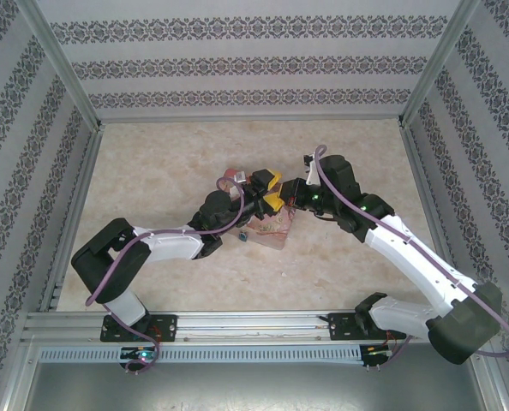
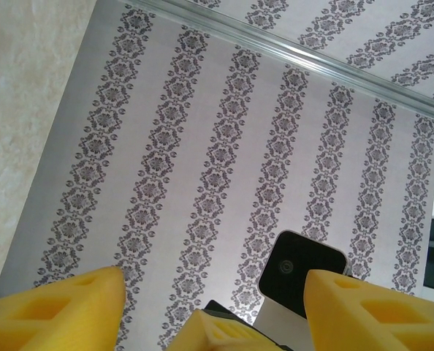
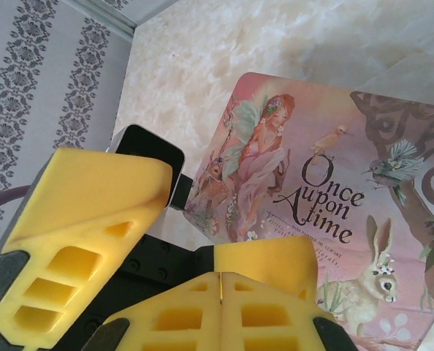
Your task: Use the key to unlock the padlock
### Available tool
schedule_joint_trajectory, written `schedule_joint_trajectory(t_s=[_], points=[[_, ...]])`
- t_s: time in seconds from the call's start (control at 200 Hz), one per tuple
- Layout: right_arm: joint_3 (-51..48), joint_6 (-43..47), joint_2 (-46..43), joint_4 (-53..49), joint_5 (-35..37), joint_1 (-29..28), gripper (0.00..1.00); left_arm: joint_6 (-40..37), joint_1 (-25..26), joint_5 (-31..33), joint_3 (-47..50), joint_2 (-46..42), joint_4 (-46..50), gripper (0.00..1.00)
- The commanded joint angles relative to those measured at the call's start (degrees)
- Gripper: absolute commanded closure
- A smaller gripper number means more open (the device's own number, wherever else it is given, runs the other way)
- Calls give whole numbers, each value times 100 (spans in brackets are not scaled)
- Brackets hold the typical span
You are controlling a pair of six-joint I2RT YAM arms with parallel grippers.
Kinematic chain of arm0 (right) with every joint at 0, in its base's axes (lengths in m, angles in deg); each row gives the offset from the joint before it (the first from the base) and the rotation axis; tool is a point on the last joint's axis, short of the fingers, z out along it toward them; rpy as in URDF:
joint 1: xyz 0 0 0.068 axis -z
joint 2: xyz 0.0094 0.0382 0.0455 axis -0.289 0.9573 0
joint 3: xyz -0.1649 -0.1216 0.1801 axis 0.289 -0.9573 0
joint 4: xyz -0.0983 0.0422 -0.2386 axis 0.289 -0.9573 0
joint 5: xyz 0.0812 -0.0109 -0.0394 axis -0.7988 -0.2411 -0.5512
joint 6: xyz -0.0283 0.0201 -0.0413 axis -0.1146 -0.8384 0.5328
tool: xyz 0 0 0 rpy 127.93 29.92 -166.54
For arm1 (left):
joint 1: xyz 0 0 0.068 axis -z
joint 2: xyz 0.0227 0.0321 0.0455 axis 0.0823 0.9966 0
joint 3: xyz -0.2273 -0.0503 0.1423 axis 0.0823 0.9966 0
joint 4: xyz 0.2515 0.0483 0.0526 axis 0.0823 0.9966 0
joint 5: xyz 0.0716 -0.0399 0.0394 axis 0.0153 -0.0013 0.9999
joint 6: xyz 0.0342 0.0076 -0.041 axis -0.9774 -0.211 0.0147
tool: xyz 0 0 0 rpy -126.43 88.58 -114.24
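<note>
Padlock (image 1: 242, 238) first: it showed as a small blue speck down on the surface (image 1: 152, 163), just beside the pink tin (image 3: 326, 131) on the left arm's side, and neither tool had hold of it. Above the tin the two tools met nose to nose. The right tool (image 3: 221, 285) was pinched fully together, its seam tight. The left tool (image 2: 213, 285) stood with its yellow fingers (image 2: 56, 311) spread either side of the right tool's tip, a gap showing on each side, gripping nothing. And the key? Too small to pick out. It might have been nipped in that closed right tool, but the pictures couldn't confirm it. My read was a handover, or a re-grip, of the key from right to left. To do that well, the left fingers would want to come in square and centred, so both pads land together on whatever metal sticks out. The right tool should hold firm until the left has a sure pinch. Staying low over the tin would be wise too, since a dropped key would be hard to find. After that, the padlock itself would need steadying before any key could go in.
</note>
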Motion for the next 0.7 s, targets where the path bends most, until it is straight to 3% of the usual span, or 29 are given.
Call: schedule_joint_trajectory(t_s=[0.0,0.275,0.695], points=[[-81,-42,-140,63,-7,-70,100,0,75,76,-9,27,-392,38],[-81,-56,-168,72,36,-70,100,26,75,111,35,27,-401,49],[323,46,98,206,22,-69,100,246,118,85,-8,79,-306,41]])
